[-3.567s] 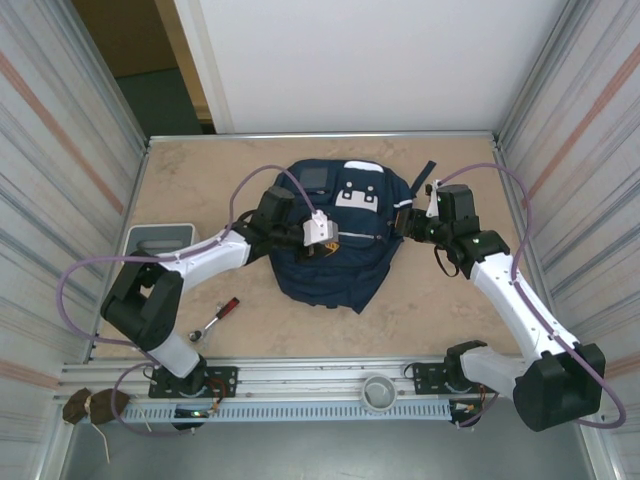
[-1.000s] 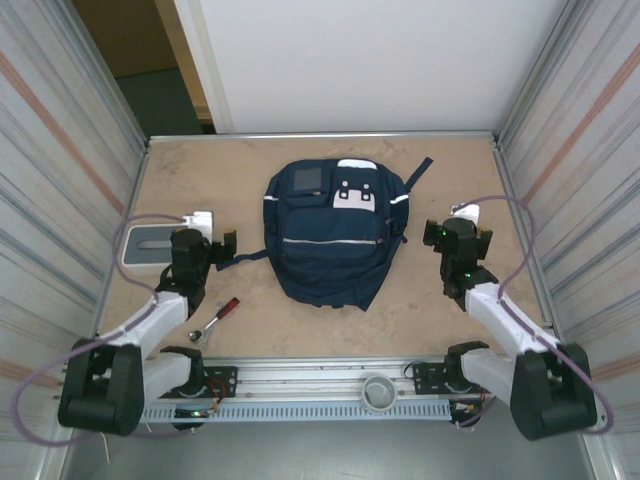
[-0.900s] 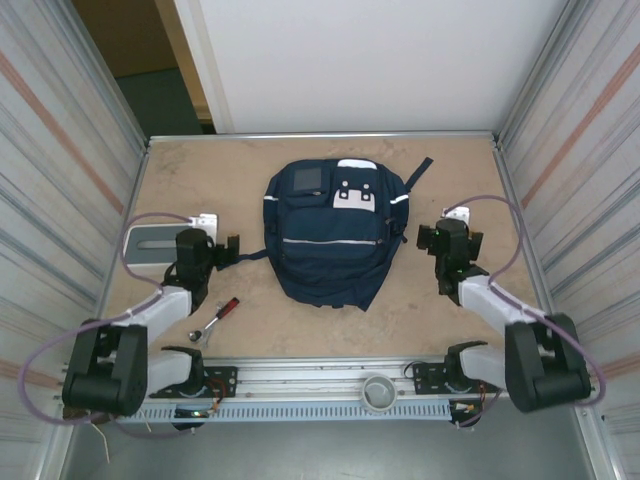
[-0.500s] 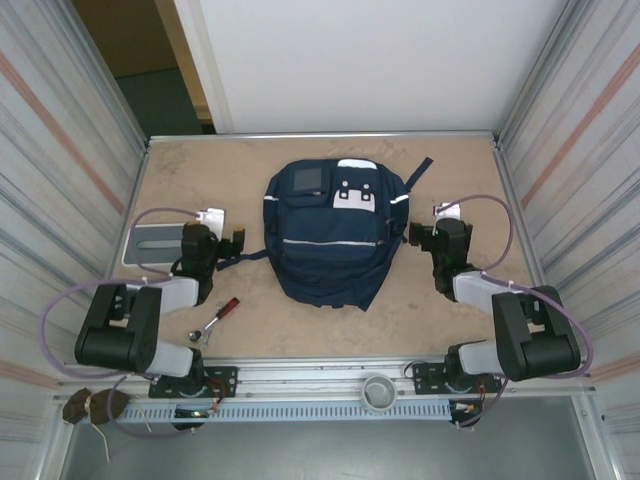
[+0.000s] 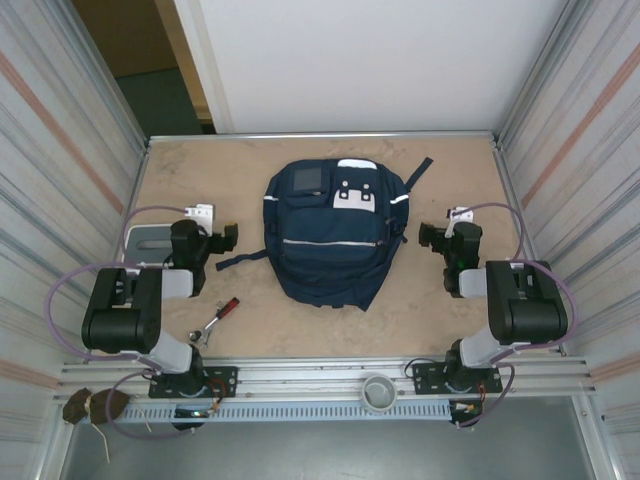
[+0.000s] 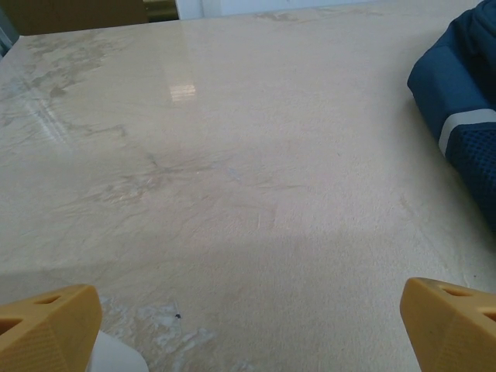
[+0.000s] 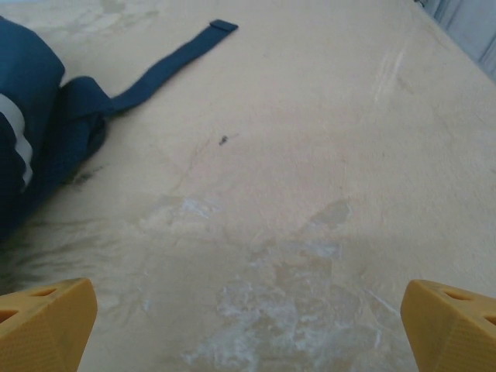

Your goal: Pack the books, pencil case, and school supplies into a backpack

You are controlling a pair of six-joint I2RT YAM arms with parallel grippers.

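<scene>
The backpack (image 5: 335, 235) is lying flat in the middle of the table (image 5: 450, 180), front face up, with its white patch (image 5: 356, 194) and grey square patch (image 5: 307, 180) pointing toward the far edge. From above its front is looking smooth and closed, though the zips are too small to judge for certain. Its fabric is hiding whatever it is holding, so I cannot tell from here whether the books and pens are inside. One strap (image 5: 420, 172) is trailing off its far right corner across the bare surface.

The left gripper (image 5: 222, 238) is hovering just beside the bag's left edge with its jaws spread wide and nothing between them. The right gripper (image 5: 428, 235) is sitting just off the bag's right side, likewise gaping and carrying nothing. Both arms are folding low over their own bases.

Further out, a red-handled tool (image 5: 222, 315) is lying near the left arm, and a grey tray (image 5: 148, 243) is sitting at the left edge.

Judging by the closed-looking bag and the free jaws, the packing is appearing finished or very close to it. Only a check of the zip seems to be remaining.
</scene>
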